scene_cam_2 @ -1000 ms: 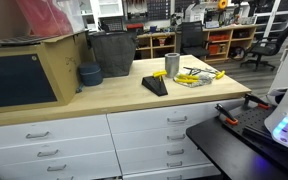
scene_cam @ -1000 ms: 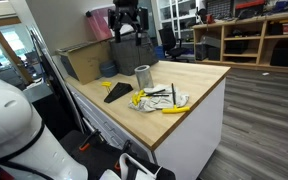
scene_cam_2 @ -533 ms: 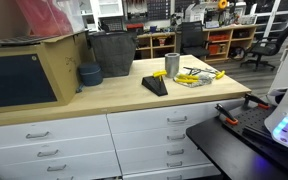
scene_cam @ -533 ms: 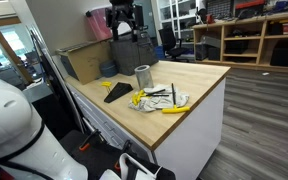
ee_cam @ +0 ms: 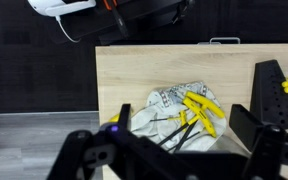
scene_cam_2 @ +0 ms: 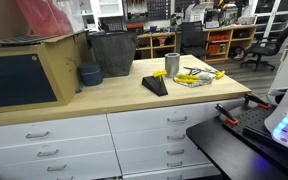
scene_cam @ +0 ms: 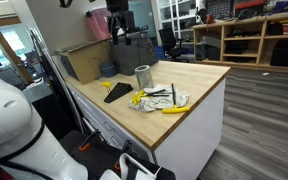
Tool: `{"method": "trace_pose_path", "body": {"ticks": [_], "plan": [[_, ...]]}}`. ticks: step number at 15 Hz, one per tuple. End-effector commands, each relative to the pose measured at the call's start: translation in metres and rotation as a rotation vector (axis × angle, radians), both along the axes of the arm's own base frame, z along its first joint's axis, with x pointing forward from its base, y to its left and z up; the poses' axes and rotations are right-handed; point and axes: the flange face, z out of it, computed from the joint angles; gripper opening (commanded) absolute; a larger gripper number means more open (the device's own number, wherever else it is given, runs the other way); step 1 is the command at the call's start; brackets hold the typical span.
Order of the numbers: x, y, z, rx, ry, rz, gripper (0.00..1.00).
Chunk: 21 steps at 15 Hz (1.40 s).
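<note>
My gripper (scene_cam: 127, 32) hangs high over the wooden worktop (scene_cam: 199, 75), in front of a dark bin (scene_cam: 134, 52). In the wrist view the gripper (ee_cam: 184, 125) is open and empty, with its fingers wide apart. Far below it lies a white cloth (ee_cam: 169, 105) with several yellow-handled hex keys (ee_cam: 199, 108) on it. The cloth shows in both exterior views (scene_cam: 156, 98) (scene_cam_2: 192, 76). A metal cup (scene_cam: 142, 75) stands upright just behind the cloth. A black wedge-shaped holder (scene_cam: 117, 93) lies beside it. The gripper touches nothing.
A cardboard box (scene_cam_2: 24, 65) and a blue bowl (scene_cam_2: 89, 74) stand at the back of the worktop next to the bin (scene_cam_2: 112, 52). A loose yellow tool (scene_cam: 174, 110) lies near the front edge. Drawers (scene_cam_2: 174, 130) run below. Shelves and chairs stand beyond.
The gripper has drifted a little at the same height. The things on the worktop have not moved.
</note>
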Motion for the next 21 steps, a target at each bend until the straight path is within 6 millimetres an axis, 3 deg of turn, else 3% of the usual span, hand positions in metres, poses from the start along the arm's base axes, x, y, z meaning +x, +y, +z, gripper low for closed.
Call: {"method": "trace_pose_path", "body": {"ticks": [1, 6, 7, 8, 11, 14, 17, 21], "plan": [[0.012, -0.015, -0.028, -0.014, 0.086, -0.124, 1.0], [0.019, -0.049, -0.077, -0.044, 0.204, -0.297, 1.0], [0.019, -0.053, -0.074, -0.015, 0.209, -0.284, 1.0], [0.013, -0.045, -0.075, -0.02, 0.194, -0.259, 1.0], [0.016, -0.053, -0.083, -0.017, 0.21, -0.275, 1.0], [0.023, -0.045, -0.083, -0.05, 0.207, -0.307, 1.0], [0.033, -0.035, -0.109, -0.103, 0.223, -0.391, 1.0], [0.046, -0.027, -0.159, -0.193, 0.264, -0.51, 1.0]]}}
